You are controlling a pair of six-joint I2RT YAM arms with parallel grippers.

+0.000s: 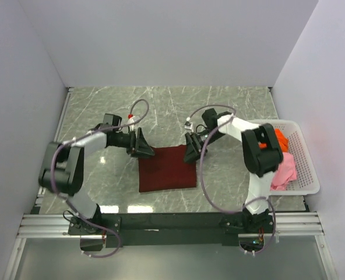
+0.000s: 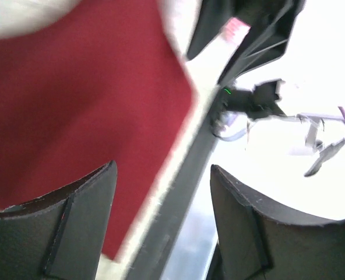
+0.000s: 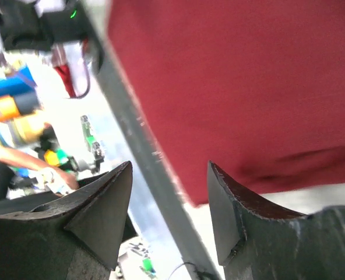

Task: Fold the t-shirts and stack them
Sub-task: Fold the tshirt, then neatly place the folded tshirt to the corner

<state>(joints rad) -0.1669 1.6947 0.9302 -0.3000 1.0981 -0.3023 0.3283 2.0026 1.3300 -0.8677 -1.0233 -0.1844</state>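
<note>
Left arm: its base is bolted at the table's (image 1: 161,105) near-left edge; the elbow juts toward the left edge and the forearm reaches right, inward.
Right arm: its base is at the near-right edge; the upper link stands up and the forearm reaches left, inward.
Maroon t-shirt (image 1: 166,168): folded into a flat rectangle, lying toward the near edge between the two arms.
Left gripper (image 1: 142,144): at the shirt's far-left corner, fingers apart with nothing between them; whether it touches the cloth cannot be told.
Right gripper (image 1: 191,149): at the shirt's far-right corner, fingers apart and holding nothing; contact cannot be told.
Basket (image 1: 309,175): white, along the right edge beside the right arm.
Pink t-shirt (image 1: 284,170): crumpled in the basket's near part.
Orange t-shirt (image 1: 280,140): bunched in the basket, farther back.
Room: marble surface shows from the shirt's far edge to the back wall; walls close the left, far and right edges.
</note>
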